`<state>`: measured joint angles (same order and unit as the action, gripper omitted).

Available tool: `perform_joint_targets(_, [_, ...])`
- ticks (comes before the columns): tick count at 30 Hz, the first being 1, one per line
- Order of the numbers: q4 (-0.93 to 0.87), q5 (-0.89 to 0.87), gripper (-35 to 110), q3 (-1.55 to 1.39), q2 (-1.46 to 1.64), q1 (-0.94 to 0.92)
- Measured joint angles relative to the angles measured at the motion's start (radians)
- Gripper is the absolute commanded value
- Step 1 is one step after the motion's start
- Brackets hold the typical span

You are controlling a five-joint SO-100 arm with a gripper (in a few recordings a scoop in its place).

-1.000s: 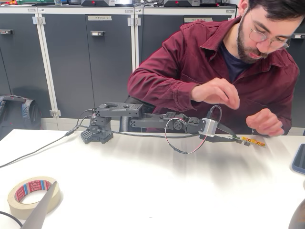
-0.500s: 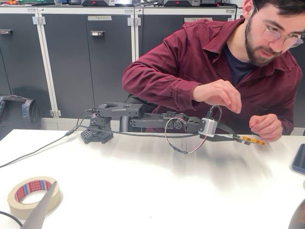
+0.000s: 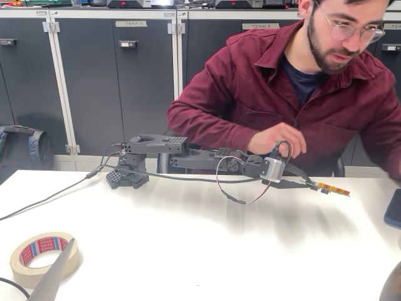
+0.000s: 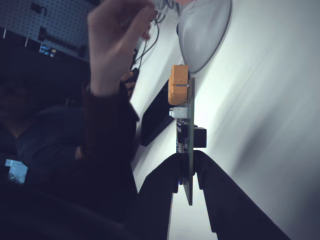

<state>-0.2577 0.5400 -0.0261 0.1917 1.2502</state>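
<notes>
Orange-tipped circuit board is clamped edgewise by its left end in the nearly closed gripper, leaving connectors free above the table.

Fixed view. On table, left of centre, near back edge: arm base. From there, stretched rightward, low over the table: arm, ending in fingers. Clamped between the fingers, sticking out to the right: circuit board. Just above the wrist: hand of person behind the table, right of centre. Front left on table, well apart from base: tape roll. Behind everything: cabinets. Far left, before them: bag. Wrist view: board edge-on between both fingers, hand up left.
</notes>
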Motion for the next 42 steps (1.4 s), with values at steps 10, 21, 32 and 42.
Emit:
perform_joint_targets(10, [0.0, -0.012, -5, -0.006, 0.031, -0.002])
perform_joint_targets(21, [-0.003, -0.012, -5, -0.006, 0.031, -0.002])
perform_joint_targets(32, [-0.003, -0.012, -5, -0.006, 0.031, -0.002])
perform_joint_targets(42, [-0.003, -0.012, -5, -0.006, 0.031, -0.02])
